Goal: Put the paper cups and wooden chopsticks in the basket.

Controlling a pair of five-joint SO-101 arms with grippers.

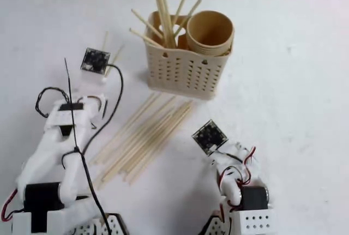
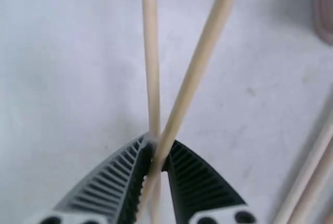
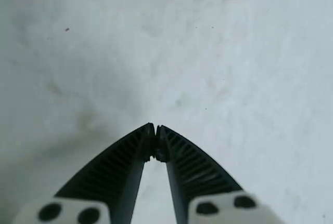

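**Left hand**. Its two ribbed grey fingers are closed on a crossed pair of wooden chopsticks. The sticks are smooth, round and pale, and they spread apart beyond the fingertips. In the high view the pair reaches past the left arm's wrist camera toward the far edge of the surface, to the left of the basket and apart from it.

**Right hand**. Its dark ribbed fingers meet tip to tip, closed over matte white surface. You find its arm near the front edge, on the right of the loose chopsticks.

**Basket.** This is cream plastic, boxy with rounded corners, and its walls are pierced by rows of small slots. It stands upright at the far middle, and the far edge of the surface runs just behind it. A nested stack of tan paper cups sits in its right side, with the round rims above the basket rim. A bundle of standing chopsticks fans out of its left side, leaning in several directions.

**Loose chopsticks.** These lie flat in a slanted band between the two arms, from just below the basket's foot down toward the left arm's base. Most are parallel and touching.

**Room.** Your broadest open stretch of surface lies to the right of the basket. A narrower strip separates the basket from the left arm.
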